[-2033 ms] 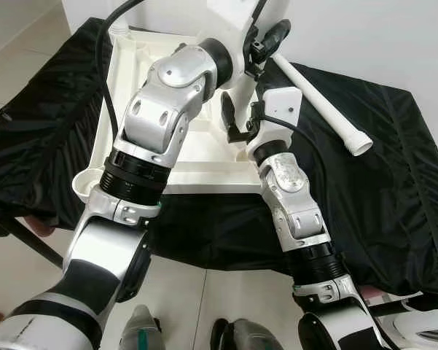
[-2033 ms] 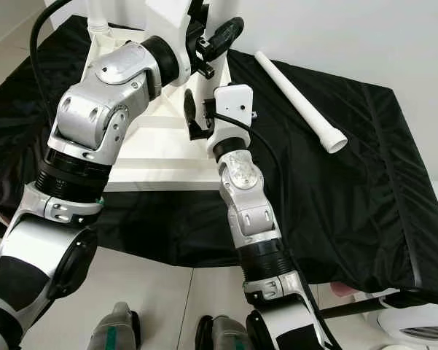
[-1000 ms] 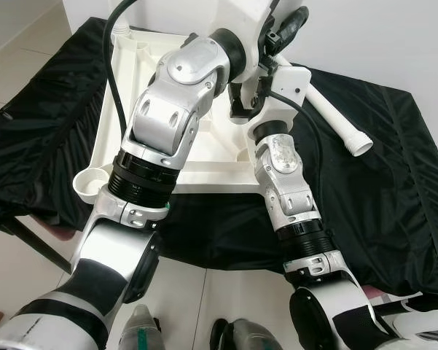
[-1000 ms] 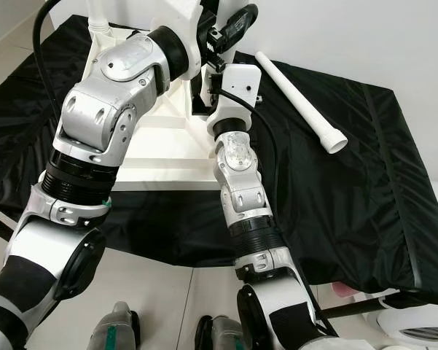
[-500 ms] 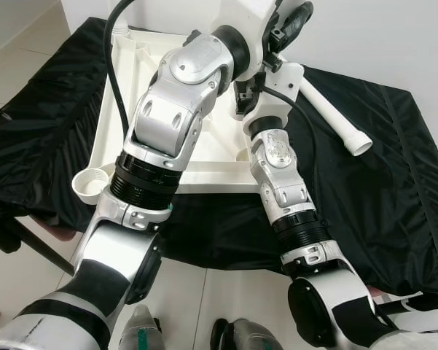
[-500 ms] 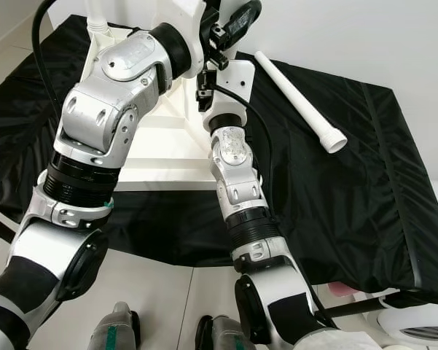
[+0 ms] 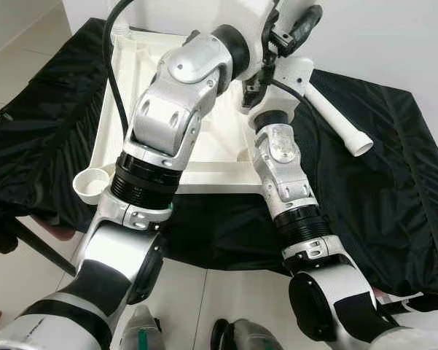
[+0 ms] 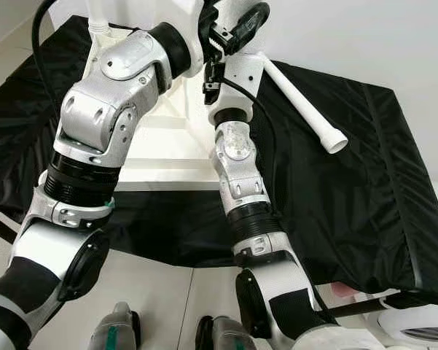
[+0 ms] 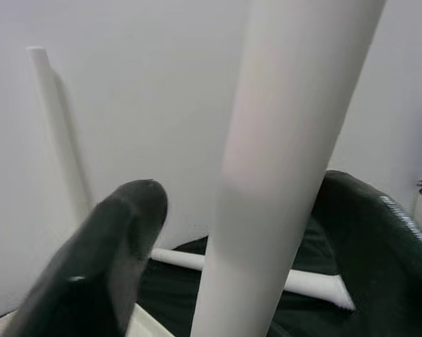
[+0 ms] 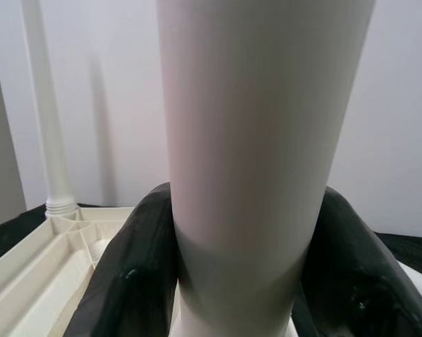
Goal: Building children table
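Gripping with our right gripper [image 10: 242,281], fingers clamped around the upright leg [image 10: 256,140], we are steadying it vertically on the tabletop [image 7: 142,87]'s far right corner. Our left gripper [image 9: 119,246], its fingers open, is around it.

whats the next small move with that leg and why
Probably take the upright leg from the left pincer and carry it off to the right: the right pincer clamps it near its base, the left pincer sits around it higher up, and another leg lies unfitted on the black cloth.
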Motion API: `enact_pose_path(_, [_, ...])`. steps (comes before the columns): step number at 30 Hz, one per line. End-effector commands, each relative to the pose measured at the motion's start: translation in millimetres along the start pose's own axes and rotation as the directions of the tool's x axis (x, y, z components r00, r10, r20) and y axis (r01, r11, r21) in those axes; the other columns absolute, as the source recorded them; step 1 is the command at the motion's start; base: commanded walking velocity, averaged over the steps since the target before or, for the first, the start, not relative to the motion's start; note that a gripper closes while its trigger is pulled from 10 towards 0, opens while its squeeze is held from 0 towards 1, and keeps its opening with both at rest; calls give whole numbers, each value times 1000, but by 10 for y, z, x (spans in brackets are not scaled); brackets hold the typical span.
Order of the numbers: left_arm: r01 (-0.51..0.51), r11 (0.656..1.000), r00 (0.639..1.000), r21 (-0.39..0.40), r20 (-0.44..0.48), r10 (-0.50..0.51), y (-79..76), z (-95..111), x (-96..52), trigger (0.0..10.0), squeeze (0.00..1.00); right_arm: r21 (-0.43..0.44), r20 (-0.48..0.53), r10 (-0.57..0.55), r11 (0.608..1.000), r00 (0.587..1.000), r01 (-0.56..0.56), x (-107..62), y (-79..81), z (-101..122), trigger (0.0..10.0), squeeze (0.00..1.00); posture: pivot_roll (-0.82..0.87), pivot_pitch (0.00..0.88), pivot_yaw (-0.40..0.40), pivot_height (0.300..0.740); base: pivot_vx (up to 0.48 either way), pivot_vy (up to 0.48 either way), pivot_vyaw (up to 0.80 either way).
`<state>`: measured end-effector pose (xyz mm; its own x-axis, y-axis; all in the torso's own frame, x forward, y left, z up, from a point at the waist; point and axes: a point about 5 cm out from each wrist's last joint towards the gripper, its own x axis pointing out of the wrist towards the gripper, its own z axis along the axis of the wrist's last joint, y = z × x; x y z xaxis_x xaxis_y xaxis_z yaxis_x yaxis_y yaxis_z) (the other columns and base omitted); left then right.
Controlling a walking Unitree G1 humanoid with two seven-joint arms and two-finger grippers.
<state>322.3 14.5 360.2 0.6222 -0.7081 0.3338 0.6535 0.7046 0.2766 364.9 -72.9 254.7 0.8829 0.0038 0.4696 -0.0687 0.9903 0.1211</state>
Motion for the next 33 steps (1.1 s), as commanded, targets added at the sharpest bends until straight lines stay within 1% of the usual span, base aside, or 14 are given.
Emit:
enact_pose_path(1, [22,1000,1000,-17,10,-22,-8,13,12,10000,1000,5,5,-44,999,999,43,25,-96,8,10000,0,103,56,-122,740,0,0,0])
enact_pose_path(5, [24,997,999,-67,26,-22,40,13,-2,10000,1000,-9,-6,-71,997,997,71,24,-164,-11,10000,0,104,52,-122,740,0,0,0])
enact_pose_path(7, [18,992,999,-126,45,-12,113,19,-25,10000,1000,-26,-10,-90,996,996,90,10,-235,-30,10000,0,104,50,-122,740,0,0,0])
enact_pose_path(8, [20,989,999,-145,53,-12,148,22,-45,10000,796,-35,-13,-103,994,995,103,2,-297,-41,10000,0,103,46,-122,740,0,0,0])
enact_pose_path(9, [23,987,998,-158,60,-14,174,23,-68,10000,20,-43,-17,-116,992,993,116,-5,-352,-51,10000,0,99,44,-120,740,0,0,0])
enact_pose_path(11, [31,982,997,-184,78,-17,221,17,-120,10000,0,-59,-24,-139,989,990,137,-14,-454,-61,10000,0,96,41,-120,740,0,0,0])
enact_pose_path(14, [30,979,997,-201,79,-15,246,-2,-146,10000,0,-62,-27,-146,988,989,144,-18,-499,-62,10000,0,95,40,-120,740,0,0,0])
enact_pose_path(16, [3,976,999,-220,41,6,336,-137,-228,10000,0,-82,-29,-161,984,987,158,-41,-625,-51,10000,0,96,36,-123,740,0,0,0])
enact_pose_path(18, [-13,975,1000,-223,19,18,369,-196,-257,10000,0,-89,-31,-166,983,986,162,-52,-668,-48,10000,0,96,35,-124,740,0,0,0])
enact_pose_path(19, [-18,973,1000,-229,8,20,326,-240,-287,10000,0,-98,-32,-164,982,986,160,-70,-705,-45,10000,0,95,34,-126,740,0,0,0])
enact_pose_path(20, [-17,971,1000,-238,-5,16,164,-268,-315,10000,0,-110,-38,-152,983,988,147,-95,-736,-49,10000,0,95,31,-128,740,0,0,0])
enact_pose_path(22, [-19,968,1000,-249,-21,15,-35,-306,-373,10000,0,-121,-45,-132,985,990,126,-135,-770,-57,10000,0,96,25,-128,740,0,0,0])
enact_pose_path(28, [-92,973,993,-211,-93,73,-23,-538,-505,10000,0,-143,-30,-17,990,999,12,-240,-773,-11,10000,0,92,18,-124,740,0,0,0])
enact_pose_path(33, [-151,973,985,-174,-109,133,25,-620,-575,10000,0,-143,-19,53,988,998,-55,-309,-755,31,10000,0,85,19,-118,740,0,0,0])
